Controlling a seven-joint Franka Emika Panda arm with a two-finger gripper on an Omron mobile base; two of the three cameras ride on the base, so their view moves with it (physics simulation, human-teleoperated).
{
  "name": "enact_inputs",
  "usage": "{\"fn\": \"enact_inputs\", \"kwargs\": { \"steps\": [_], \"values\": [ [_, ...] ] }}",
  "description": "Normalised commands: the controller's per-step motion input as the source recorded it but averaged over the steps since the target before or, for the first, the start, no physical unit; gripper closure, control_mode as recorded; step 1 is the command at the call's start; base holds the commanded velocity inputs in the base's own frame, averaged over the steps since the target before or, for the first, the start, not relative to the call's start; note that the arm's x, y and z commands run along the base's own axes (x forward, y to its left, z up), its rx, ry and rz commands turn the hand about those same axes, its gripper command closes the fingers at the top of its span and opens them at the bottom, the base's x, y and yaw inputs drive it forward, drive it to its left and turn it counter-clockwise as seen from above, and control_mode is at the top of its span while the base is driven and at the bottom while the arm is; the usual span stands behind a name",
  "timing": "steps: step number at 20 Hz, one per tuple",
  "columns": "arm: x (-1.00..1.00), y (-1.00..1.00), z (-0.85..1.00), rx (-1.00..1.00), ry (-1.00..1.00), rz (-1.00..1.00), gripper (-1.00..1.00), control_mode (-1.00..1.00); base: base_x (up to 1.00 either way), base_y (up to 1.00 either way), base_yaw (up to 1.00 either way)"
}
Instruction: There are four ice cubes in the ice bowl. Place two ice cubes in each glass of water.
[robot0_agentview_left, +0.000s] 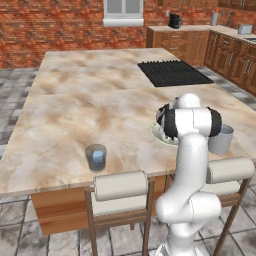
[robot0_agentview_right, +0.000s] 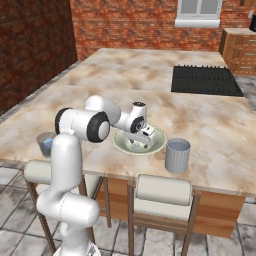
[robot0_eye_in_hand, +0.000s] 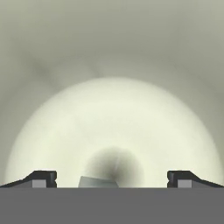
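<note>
- The gripper (robot0_agentview_right: 136, 145) is seen lowered into the ice bowl (robot0_agentview_right: 158, 143), which sits on the marble counter (robot0_agentview_right: 125, 80) near its front edge.
- In the hand view the two finger tips (robot0_eye_in_hand: 43, 178) are set wide apart, one at each lower corner, with nothing clamped between them; the jaws are spread.
- The bowl's pale glossy inside (robot0_eye_in_hand: 113, 113) is shown very close in the hand view, and a small pale grey-blue ice cube (robot0_eye_in_hand: 97, 181) lies between the finger tips, left of centre, cut off by the bottom of that view.
- The cube is not touched by either finger.
- In the left base view the bowl (robot0_agentview_left: 159, 133) is mostly hidden behind the arm, so the other cubes cannot be counted.
- One glass of water (robot0_agentview_right: 177, 155) stands just beside the bowl on the robot's right; its contents cannot be made out from these angles.
- The other glass of water (robot0_agentview_left: 96, 157) stands well apart on the robot's left, near the counter's front edge, with a pale blue shape visible inside it.
- A black cooktop (robot0_agentview_left: 173, 73) is set into the counter farther back, and two cushioned chairs (robot0_agentview_left: 120, 192) are pushed up against the near side.
</note>
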Motion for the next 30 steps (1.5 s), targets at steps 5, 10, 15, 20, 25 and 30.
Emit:
{"fn": "enact_inputs", "kwargs": {
  "steps": [5, 10, 15, 20, 25, 30],
  "values": [
    [0.02, 0.00, -0.17, 0.00, -0.02, 0.00, -1.00, -1.00, 0.00, 0.00, 0.00],
    [0.00, 0.00, -0.26, 0.00, -0.04, -0.01, -1.00, -1.00, 0.00, 0.00, 0.00],
    [0.01, 0.06, -0.37, -0.04, 0.00, -0.06, -1.00, -1.00, 0.00, 0.00, 0.00],
    [0.09, 0.17, -0.41, -0.07, 0.00, -0.06, -1.00, -1.00, 0.00, 0.00, 0.00],
    [0.01, 0.29, -0.38, -0.11, 0.00, -0.06, -1.00, -1.00, 0.00, 0.00, 0.00],
    [0.00, 0.30, -0.36, -0.12, 0.00, -0.07, 1.00, -1.00, 0.00, 0.00, 0.00]
  ]
}}
